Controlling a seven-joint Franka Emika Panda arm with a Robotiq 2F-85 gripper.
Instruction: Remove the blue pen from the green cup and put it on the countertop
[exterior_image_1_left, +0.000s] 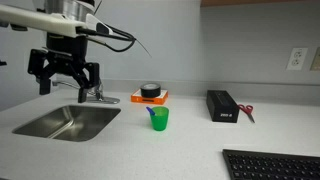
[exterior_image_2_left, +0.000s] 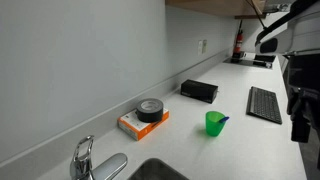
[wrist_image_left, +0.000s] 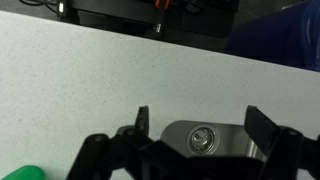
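The green cup stands on the pale countertop just right of the steel sink, with the blue pen leaning out of it to the left. Both also show in an exterior view, the cup and the pen tip at its rim. My gripper hangs open and empty above the sink, left of the cup and well apart from it. In the wrist view the open fingers frame the sink drain, and a bit of the green cup shows at the lower left corner.
A steel sink with a faucet lies under the gripper. An orange base with a black round object stands behind the cup. A black box, red-handled scissors and a keyboard lie to the right.
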